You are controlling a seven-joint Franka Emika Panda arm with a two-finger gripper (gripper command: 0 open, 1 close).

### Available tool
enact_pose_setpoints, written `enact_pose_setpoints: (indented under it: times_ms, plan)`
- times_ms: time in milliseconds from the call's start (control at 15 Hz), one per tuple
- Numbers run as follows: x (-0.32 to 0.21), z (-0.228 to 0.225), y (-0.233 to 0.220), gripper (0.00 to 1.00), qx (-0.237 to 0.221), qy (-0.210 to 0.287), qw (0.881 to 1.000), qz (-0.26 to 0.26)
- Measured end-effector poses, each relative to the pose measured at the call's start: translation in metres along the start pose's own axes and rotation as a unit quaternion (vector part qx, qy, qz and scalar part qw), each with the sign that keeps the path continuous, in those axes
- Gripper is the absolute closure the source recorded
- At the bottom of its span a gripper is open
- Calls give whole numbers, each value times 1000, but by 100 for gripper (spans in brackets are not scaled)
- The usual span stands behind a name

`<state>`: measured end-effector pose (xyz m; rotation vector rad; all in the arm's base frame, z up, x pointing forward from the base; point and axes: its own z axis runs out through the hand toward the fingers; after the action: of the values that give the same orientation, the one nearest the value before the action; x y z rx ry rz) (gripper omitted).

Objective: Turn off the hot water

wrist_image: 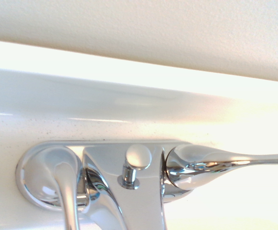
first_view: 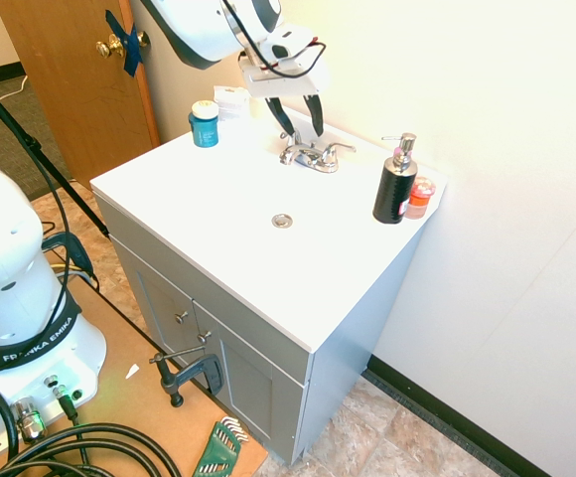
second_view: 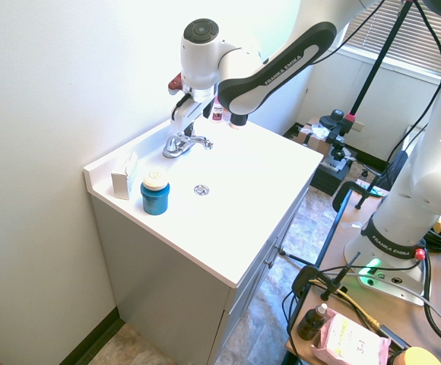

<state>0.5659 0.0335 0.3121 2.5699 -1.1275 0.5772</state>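
Gripper point(first_view: 299, 132) hangs over the faucet point(first_view: 313, 155) at the far edge of the white vanity top point(first_view: 218, 238), fingers spread apart and gripping nothing. Fingertips sit just above the left lever point(first_view: 290, 153); contact hard to confirm from either outside view. Right lever point(first_view: 338, 150) points right, clear of the fingers. No water stream visible. Drain point(first_view: 282, 221) lies nearer, in front of the spout. Black pump bottle point(first_view: 395, 183) stands right of the faucet, teal jar point(first_view: 205, 124) to the left.

My target, the chrome left-hand lever point(first_view: 290, 151) on the short-spouted faucet point(first_view: 311, 156), points forward; no water runs.
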Motion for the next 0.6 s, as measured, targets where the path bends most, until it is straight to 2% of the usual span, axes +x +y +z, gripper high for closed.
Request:
enact_pose_setpoints:
  times_ms: [333, 600]
  plan:
    - [-19, 8, -11, 0, 0, -28, 1000, 4]
    - [-35, 4, -39, 0, 12, -36, 999, -7]
